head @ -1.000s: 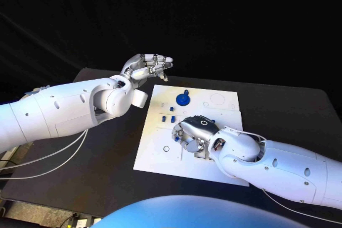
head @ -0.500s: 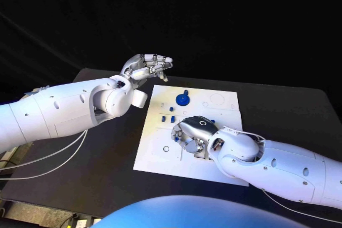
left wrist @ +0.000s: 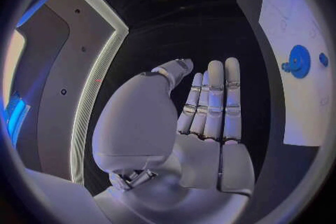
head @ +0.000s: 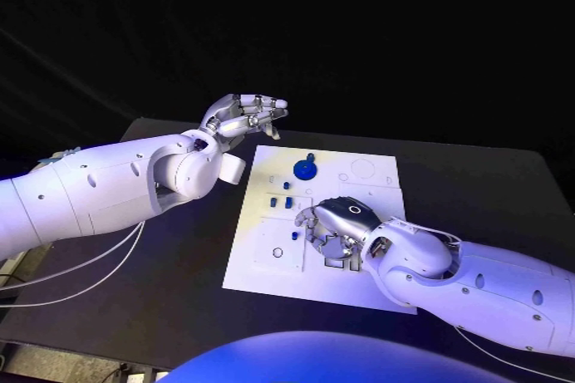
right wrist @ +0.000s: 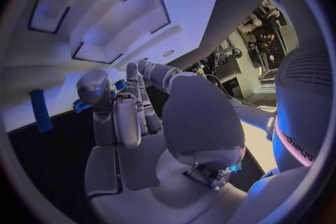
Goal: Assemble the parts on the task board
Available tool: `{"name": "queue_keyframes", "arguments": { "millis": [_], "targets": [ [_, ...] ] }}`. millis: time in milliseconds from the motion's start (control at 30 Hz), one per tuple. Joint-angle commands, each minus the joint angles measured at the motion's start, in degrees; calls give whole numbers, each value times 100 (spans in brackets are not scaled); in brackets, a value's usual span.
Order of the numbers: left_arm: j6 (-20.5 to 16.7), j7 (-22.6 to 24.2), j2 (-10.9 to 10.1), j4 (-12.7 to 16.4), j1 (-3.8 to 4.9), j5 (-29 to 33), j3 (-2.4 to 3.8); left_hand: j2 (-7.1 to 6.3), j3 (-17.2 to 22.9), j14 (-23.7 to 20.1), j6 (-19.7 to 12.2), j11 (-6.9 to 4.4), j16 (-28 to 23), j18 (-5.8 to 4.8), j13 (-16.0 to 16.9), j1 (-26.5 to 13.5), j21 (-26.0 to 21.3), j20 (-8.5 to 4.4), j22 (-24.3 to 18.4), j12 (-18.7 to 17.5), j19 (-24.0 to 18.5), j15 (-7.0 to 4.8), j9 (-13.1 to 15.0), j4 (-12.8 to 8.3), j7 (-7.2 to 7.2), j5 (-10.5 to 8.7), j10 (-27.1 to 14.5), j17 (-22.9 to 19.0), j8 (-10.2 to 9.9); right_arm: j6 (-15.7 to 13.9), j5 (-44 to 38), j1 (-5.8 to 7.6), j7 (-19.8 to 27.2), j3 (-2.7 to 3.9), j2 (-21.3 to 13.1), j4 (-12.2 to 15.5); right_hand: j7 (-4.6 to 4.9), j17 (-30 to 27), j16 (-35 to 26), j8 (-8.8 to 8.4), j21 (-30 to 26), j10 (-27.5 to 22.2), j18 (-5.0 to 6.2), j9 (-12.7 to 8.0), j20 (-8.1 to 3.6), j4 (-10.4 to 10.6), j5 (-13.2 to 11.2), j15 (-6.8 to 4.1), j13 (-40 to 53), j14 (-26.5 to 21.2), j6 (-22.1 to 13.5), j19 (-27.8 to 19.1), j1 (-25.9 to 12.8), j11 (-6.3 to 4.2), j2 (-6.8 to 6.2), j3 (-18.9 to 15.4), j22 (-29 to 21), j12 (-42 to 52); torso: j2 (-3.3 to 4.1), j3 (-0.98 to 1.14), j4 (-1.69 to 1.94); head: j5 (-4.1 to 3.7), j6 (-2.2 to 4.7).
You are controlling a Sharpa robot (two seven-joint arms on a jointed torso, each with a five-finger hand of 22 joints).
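Right hand: the right hand point(head: 336, 225) moves palm down above the middle of the task board point(head: 270, 271), fingers curled over the plate; whether they grip a part I cannot tell.
Small parts: short blue pegs point(head: 281, 203) stand just beyond that hand, toward the board's left edge.
Blue disc: a round blue part point(head: 308, 169) sits near the board's far edge.
Left hand: the left hand point(head: 247, 114) hovers past the board's far left corner, above the black table point(head: 179, 300), fingers loosely bent and holding nothing.
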Motion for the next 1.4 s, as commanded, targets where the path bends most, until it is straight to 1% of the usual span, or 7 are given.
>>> {"name": "queue_keyframes", "arguments": {
  "millis": [33,300,467,567,733,933,1400],
  "targets": [
    [106,16,-4,5,4,26,4,11,-8,-42,-37,-2,-36,70,-10,-14,-24,25,-9,-25,-25,-5,-9,-17,2,8,-63,-8,7,-202,-35,66,-159,33,-194,186,-38,-13,-8,7,-45,-77,-17,12,31,21,0,13,-5,258,59,-4,-45,-7,-73,-61,-6,7,0,-3,-7,-30,27],
    [102,16,-32,13,4,26,4,14,-7,-44,-36,-2,-37,70,-11,-12,-25,25,-10,-24,-26,-4,-9,-19,2,8,-67,-9,9,-54,251,405,-152,131,-848,514,3,-109,-60,44,-272,-420,9,41,90,127,21,104,-139,226,209,-105,-187,110,-205,-149,-135,-182,-1,-2,-22,-151,100],
    [103,15,-37,14,4,26,4,14,-7,-44,-36,-2,-37,70,-11,-12,-25,25,-10,-24,-26,-4,-9,-19,2,8,-67,-9,9,289,440,608,-53,160,-1077,393,25,-439,-234,-54,-817,-904,101,23,183,249,254,194,-365,79,92,-413,-324,198,-406,-458,-460,-419,-7,-7,-21,-209,138],
    [107,10,-34,15,4,26,4,14,-7,-44,-36,-2,-37,70,-11,-12,-25,25,-10,-24,-26,-4,-9,-19,2,8,-67,-9,9,444,542,671,53,167,-1130,226,29,-460,-236,-70,-870,-979,109,25,203,275,298,210,-421,58,84,-439,-322,215,-435,-588,-484,-437,-11,-9,-23,-215,146],
    [116,7,-25,7,3,26,3,18,-6,-48,-33,-1,-38,71,-12,-4,-28,27,-12,-20,-26,-3,-7,-26,1,9,-74,-11,14,648,590,680,136,167,-1108,41,47,-465,-231,-89,-890,-1004,112,22,211,279,318,217,-452,51,68,-444,-290,222,-430,-648,-492,-437,-3,7,-10,-248,169],
    [111,2,-28,12,3,26,3,18,-6,-48,-33,-1,-38,71,-12,-4,-28,27,-12,-20,-26,-3,-7,-26,1,9,-74,-11,14,844,581,649,172,151,-1027,-118,50,-453,-214,-91,-867,-986,109,26,215,255,327,221,-489,53,90,-420,-187,225,-370,-662,-470,-414,3,-11,-14,-247,167],
    [100,-5,-45,20,3,26,3,22,-5,-49,-34,-1,-38,72,-13,0,-29,27,-13,-17,-26,-4,-7,-30,1,9,-77,-12,17,754,704,583,275,131,-847,-297,39,-183,-24,-59,-364,-323,16,50,153,325,220,153,-696,212,394,-52,-42,151,-150,-525,-114,-225,-3,-6,-16,-219,127]
  ]
}}
